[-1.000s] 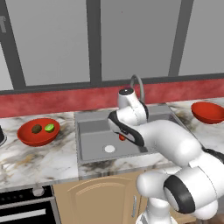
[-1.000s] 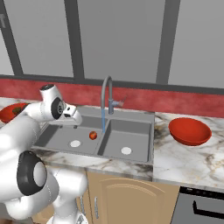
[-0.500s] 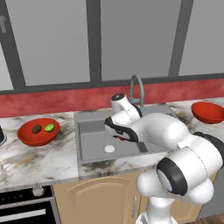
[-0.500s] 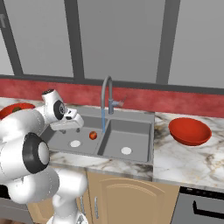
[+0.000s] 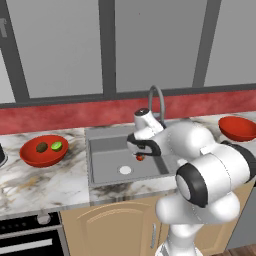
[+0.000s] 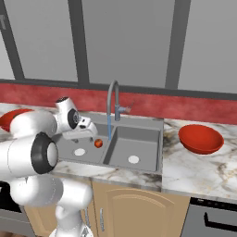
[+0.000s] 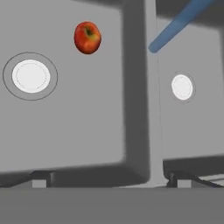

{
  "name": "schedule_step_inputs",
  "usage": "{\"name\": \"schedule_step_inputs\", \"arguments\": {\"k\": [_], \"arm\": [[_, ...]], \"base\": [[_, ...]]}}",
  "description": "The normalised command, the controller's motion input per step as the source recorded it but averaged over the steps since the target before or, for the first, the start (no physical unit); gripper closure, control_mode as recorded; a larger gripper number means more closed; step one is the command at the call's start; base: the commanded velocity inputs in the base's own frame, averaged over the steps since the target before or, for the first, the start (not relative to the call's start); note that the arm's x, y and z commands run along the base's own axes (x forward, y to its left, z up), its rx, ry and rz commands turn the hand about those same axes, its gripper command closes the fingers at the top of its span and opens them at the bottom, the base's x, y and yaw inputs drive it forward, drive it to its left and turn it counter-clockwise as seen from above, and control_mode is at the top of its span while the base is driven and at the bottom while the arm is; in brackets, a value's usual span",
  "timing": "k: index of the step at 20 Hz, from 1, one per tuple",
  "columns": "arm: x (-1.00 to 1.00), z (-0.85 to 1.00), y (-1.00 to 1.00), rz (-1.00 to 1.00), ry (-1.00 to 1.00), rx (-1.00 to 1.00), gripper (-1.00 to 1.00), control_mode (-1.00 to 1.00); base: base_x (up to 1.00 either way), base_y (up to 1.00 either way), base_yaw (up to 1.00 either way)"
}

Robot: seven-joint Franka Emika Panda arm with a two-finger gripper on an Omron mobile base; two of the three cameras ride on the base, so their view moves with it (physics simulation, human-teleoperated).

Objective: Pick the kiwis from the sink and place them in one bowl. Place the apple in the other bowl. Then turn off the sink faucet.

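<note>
The white arm is reaching low over the sink [image 5: 105, 160], its empty pincer [image 7: 109, 177] spread wide above the left basin, while the apple [image 7: 87, 37] is lying in the left basin near its drain and water is streaming from the faucet [image 6: 112, 99].

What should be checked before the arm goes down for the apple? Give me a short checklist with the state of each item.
1. Kiwis both in the left red bowl: ok.
2. Apple lying free in the sink, near a drain: ok.
3. Gripper open and holding nothing: ok.
4. Gripper centred over the apple: not ok; in the hand view the apple sits off to one side, far from the fingertips.
5. Other red bowl free to take the apple: ok.
6. Faucet off: not ok; water is running into the sink.
</note>
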Motion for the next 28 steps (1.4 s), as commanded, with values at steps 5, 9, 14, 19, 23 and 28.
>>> {"name": "schedule_step_inputs", "arguments": {"k": [5, 9, 14, 19, 23, 28], "arm": [[0.26, -0.25, 0.00, 0.00, 0.01, 0.00, -1.00, -1.00], [0.20, -0.07, 0.00, 0.00, 0.00, 0.04, -1.00, -1.00], [0.28, -0.16, 0.00, 0.00, 0.00, 0.05, -1.00, -1.00], [0.33, -0.24, 0.00, 0.00, 0.00, 0.03, -1.00, -1.00], [0.29, -0.21, 0.00, 0.00, 0.00, 0.00, -1.00, -1.00], [0.32, -0.16, 0.00, 0.00, 0.00, 0.00, -1.00, -1.00]], "base": [[0.00, 0.00, 0.00], [0.00, 0.00, 0.00], [0.00, 0.00, 0.00], [0.00, 0.00, 0.00], [0.00, 0.00, 0.00], [0.00, 0.00, 0.00]]}}
